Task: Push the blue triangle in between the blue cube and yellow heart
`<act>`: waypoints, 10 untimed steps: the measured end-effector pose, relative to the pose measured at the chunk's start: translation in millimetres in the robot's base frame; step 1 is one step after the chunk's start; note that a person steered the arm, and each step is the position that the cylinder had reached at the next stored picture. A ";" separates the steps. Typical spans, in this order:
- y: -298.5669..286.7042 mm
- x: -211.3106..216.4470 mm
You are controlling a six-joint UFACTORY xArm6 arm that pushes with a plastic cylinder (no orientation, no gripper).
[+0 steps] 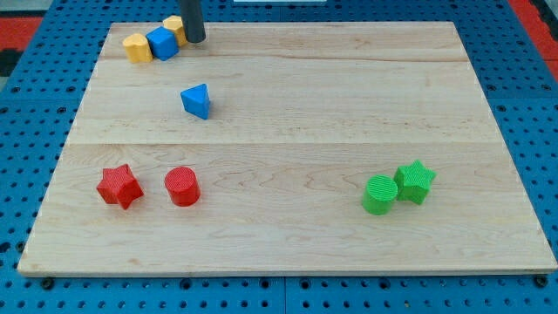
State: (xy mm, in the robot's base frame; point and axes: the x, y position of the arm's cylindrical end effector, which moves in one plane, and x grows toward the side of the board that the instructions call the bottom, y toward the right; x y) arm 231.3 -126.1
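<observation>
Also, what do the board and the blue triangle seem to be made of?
The board looks like pale wood with a matte finish: grain lines and plank seams show. The blue triangle is probably plastic, perhaps 3D-printed, though ridges show more clearly on the red cylinder. My tip is dark; its material is unclear.

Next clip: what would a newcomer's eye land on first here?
Probably the lone blue triangle, alone left of centre. At the view's top left, a yellow block, blue cube and another yellow block huddle, my tip beside them. Red pair bottom left, green pair bottom right.
</observation>
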 end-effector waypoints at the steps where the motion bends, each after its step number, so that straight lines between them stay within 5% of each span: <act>1: 115.1 27.3; 2: 140.9 127.5; 3: 84.2 173.6; 5: -47.6 108.8; 6: 26.9 155.9; 7: -21.7 185.2; 9: -103.7 138.9; 10: -99.9 109.9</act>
State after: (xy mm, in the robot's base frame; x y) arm 341.1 -226.0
